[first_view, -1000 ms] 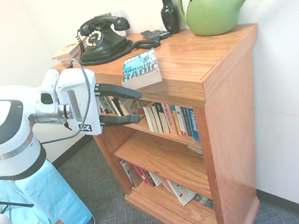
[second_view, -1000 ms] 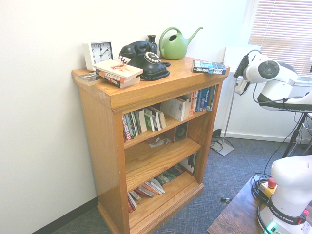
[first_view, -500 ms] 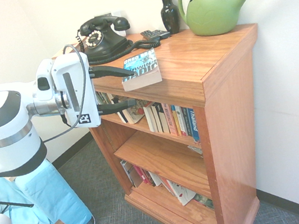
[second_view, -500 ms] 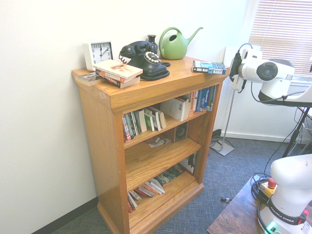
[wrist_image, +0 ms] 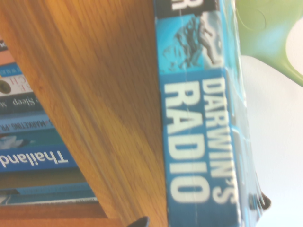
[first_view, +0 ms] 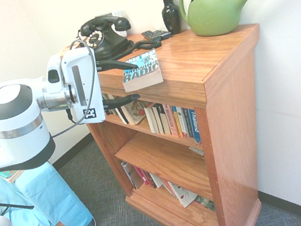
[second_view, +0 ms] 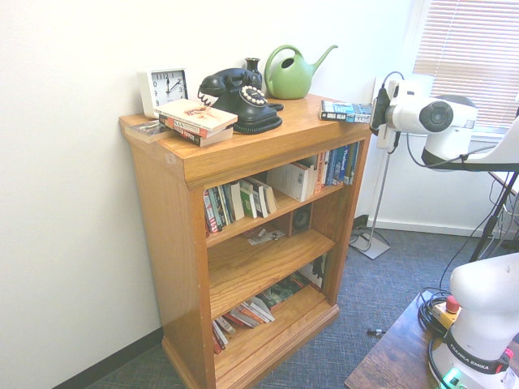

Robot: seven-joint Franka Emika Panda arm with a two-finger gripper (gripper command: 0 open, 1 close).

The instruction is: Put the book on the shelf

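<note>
The gripper [first_view: 129, 82] stands wide open and holds nothing, one dark finger above the bookcase's [first_view: 222, 96] flat top edge and one below it, level with the upper board. The book [first_view: 142, 70], "Darwin's Radio", lies flat on that top near the front edge, the upper finger reaching just beside or over it; whether it touches cannot be told. The shelf [first_view: 169, 137] below carries a row of upright paperbacks [first_view: 172, 121], some leaning at the arm's end. The middle board holds little; the bottom one has slumped books.

In the wrist view the book's spine [wrist_image: 199, 137] fills the frame against the wooden edge, with a "Thailand" spine beyond. The second exterior view alone shows a white clock [second_view: 165, 87] and stacked pale books [second_view: 197, 121]; there the fingers are hidden behind the wrist. Farther back stand the black telephone [first_view: 103, 37], a dark vase [first_view: 170, 12] and a green watering can [first_view: 219, 3], its spout cut off.
</note>
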